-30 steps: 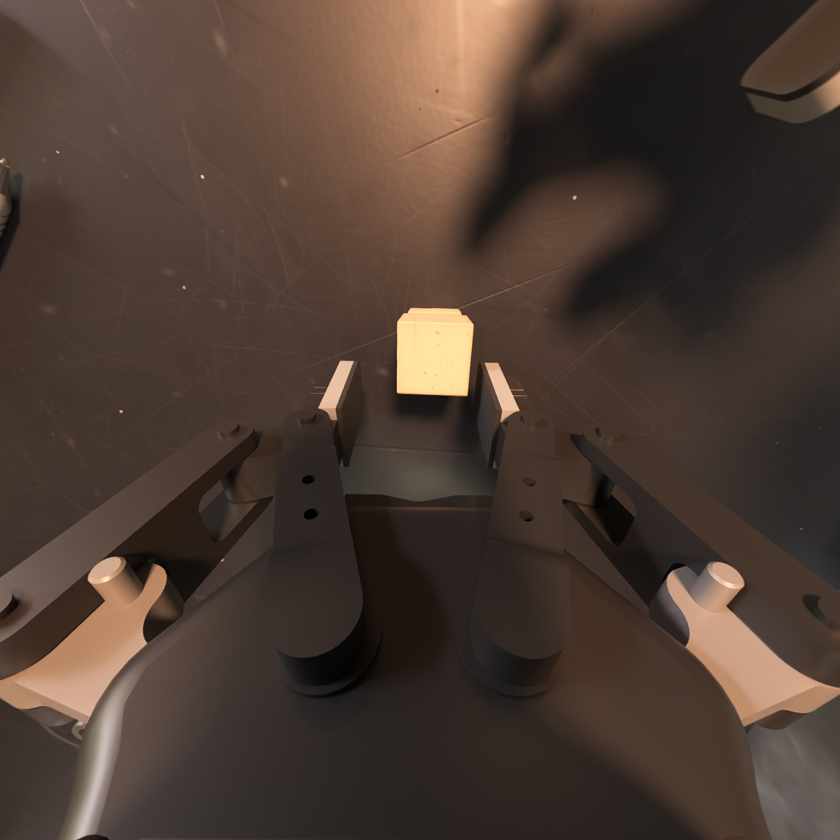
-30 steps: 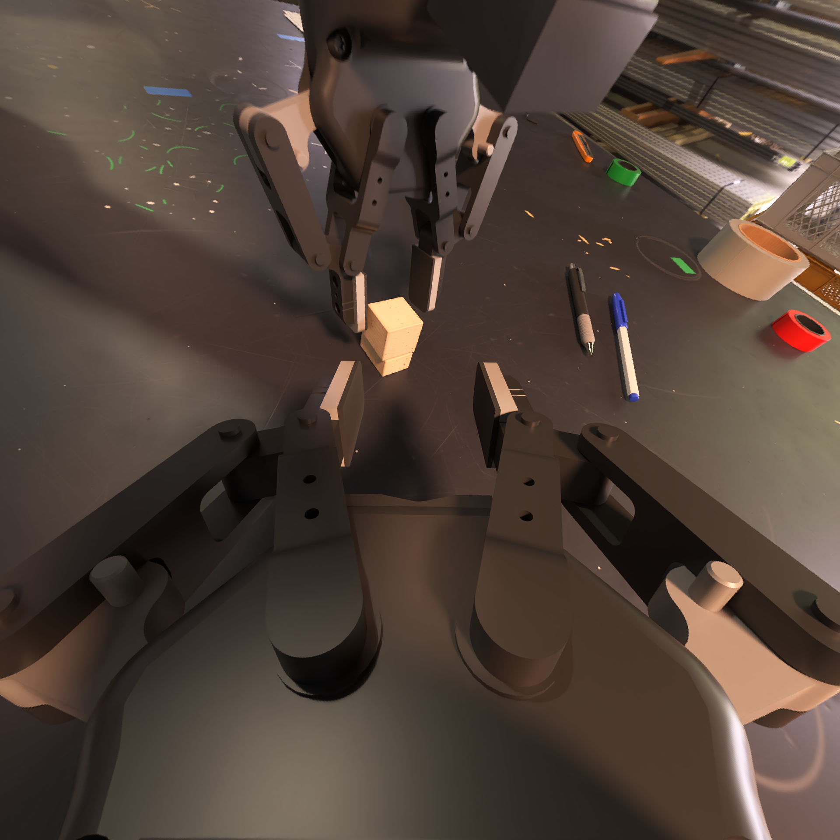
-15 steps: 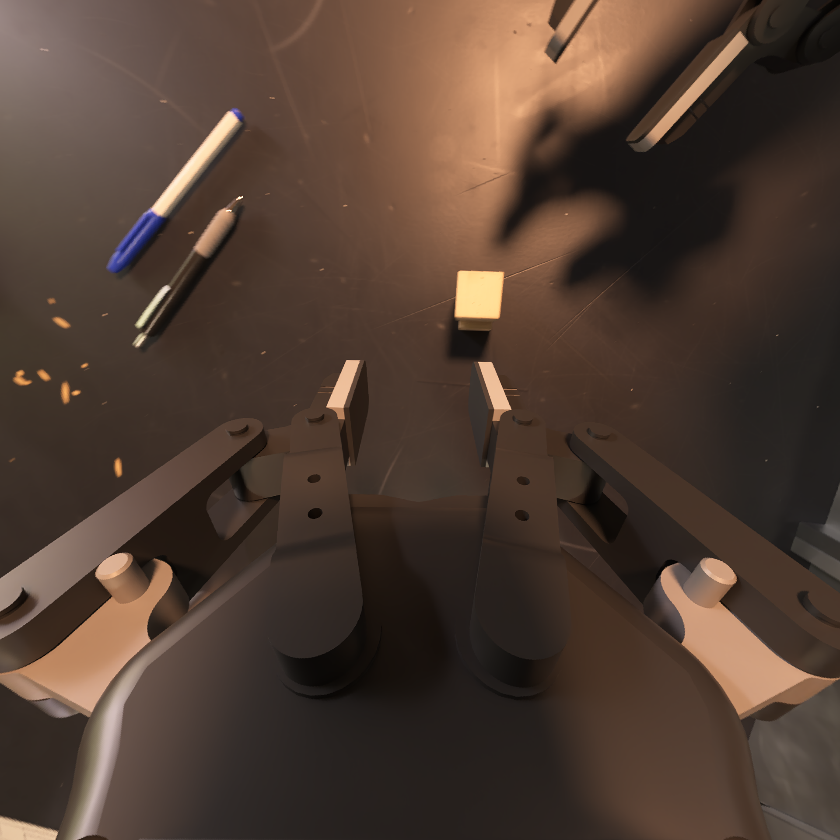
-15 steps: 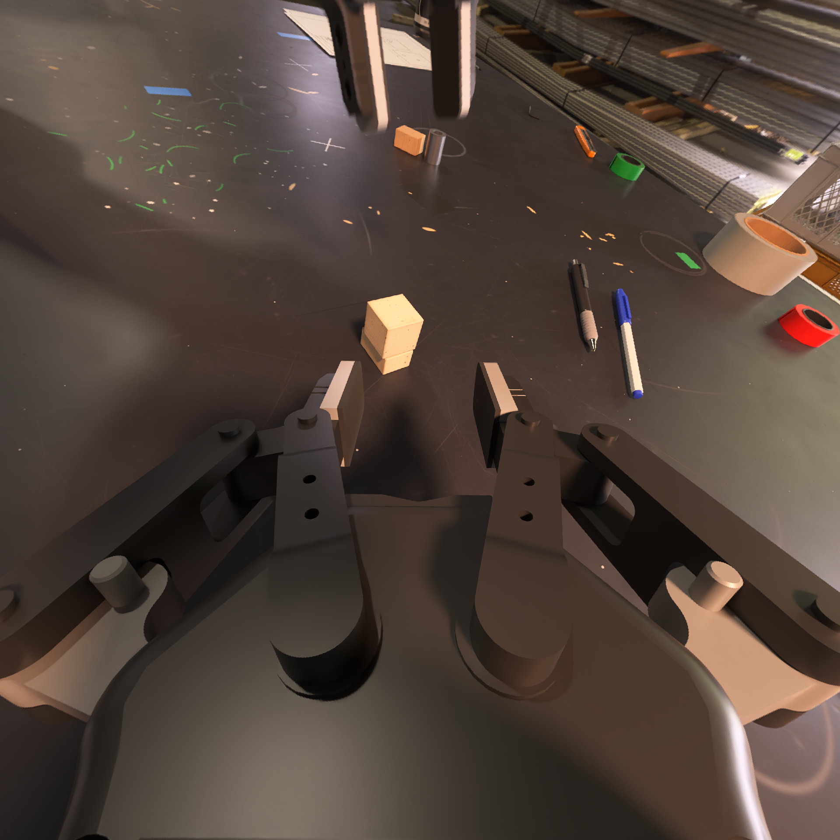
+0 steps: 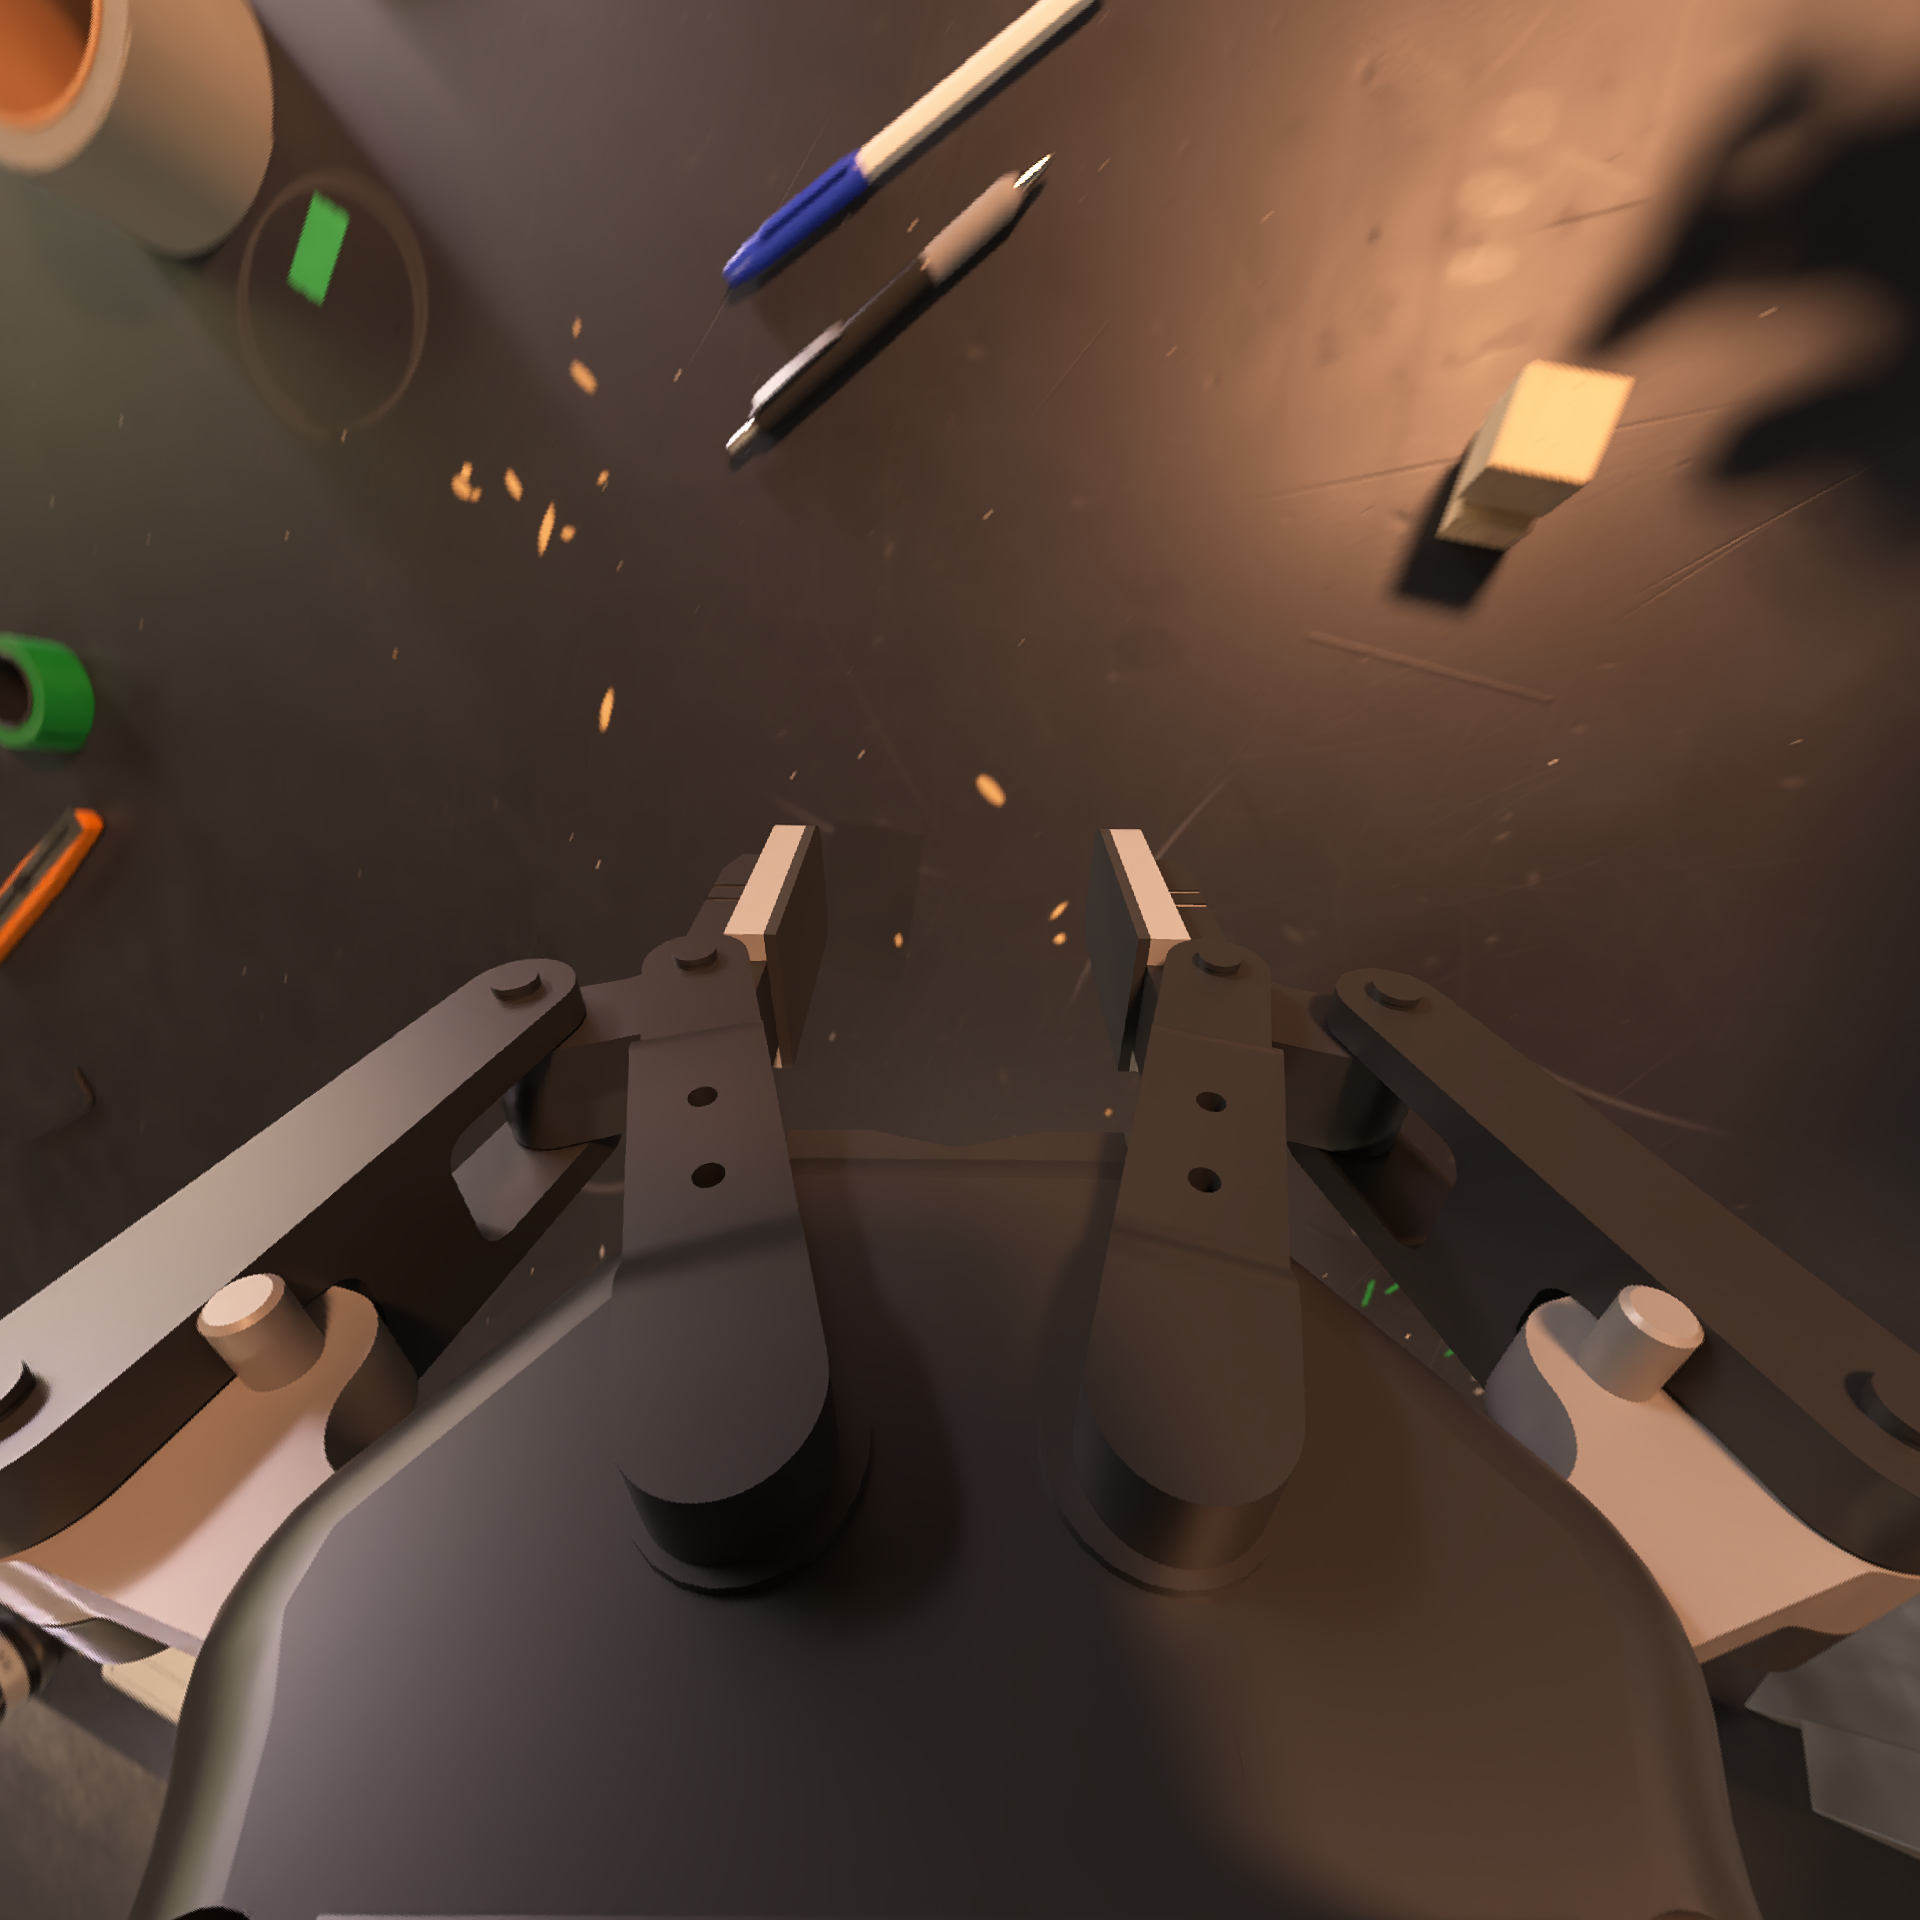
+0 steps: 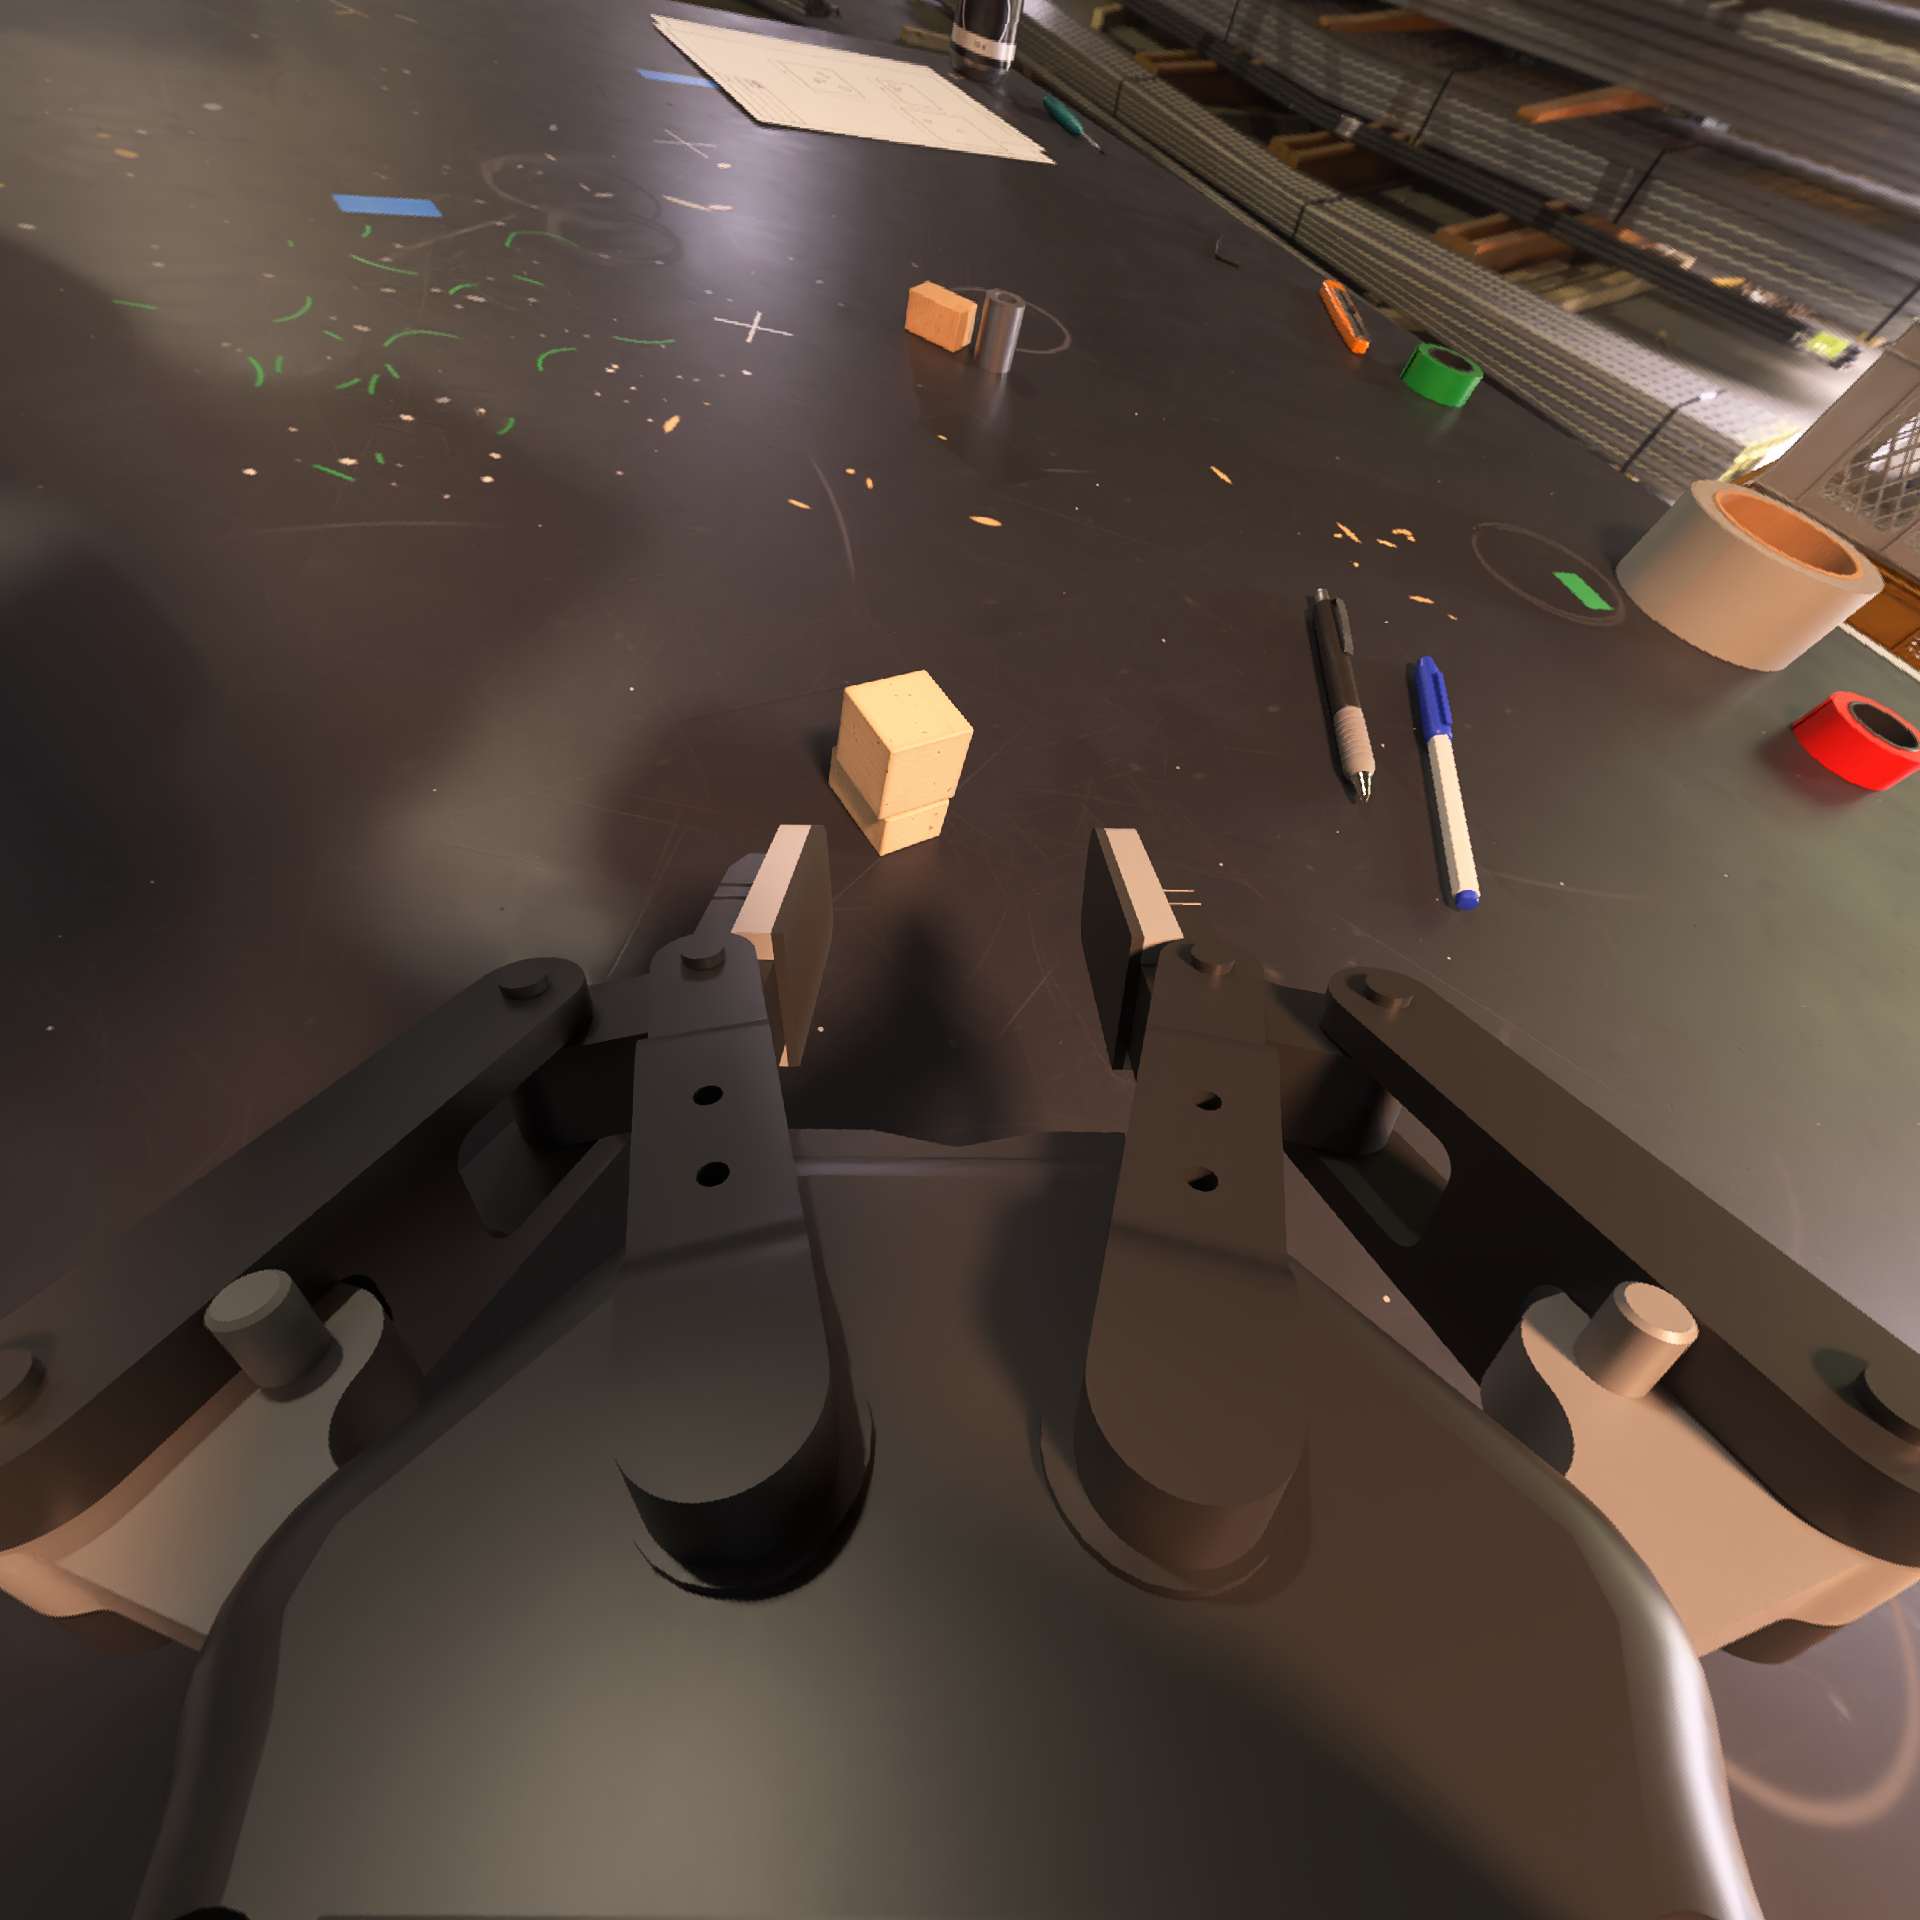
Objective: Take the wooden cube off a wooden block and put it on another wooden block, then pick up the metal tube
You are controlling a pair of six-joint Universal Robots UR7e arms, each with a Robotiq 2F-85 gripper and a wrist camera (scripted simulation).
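Note:
A pale wooden cube sits on a flat wooden block just ahead of my right gripper, which is open and empty. The same stack shows in the left wrist view, cube on block, at the upper right. My left gripper is open and empty, high above bare table, well left of the stack. Another wooden block lies far off, with the upright grey metal tube touching or right beside it.
A black pen and a blue marker lie right of the stack. A beige tape roll, red tape, green tape, an orange cutter and a paper sheet lie farther out. Wood chips dot the table.
My left gripper has risen and moved away from the stack, out of the right wrist view. The cube stays on the flat block. My right gripper has not moved.

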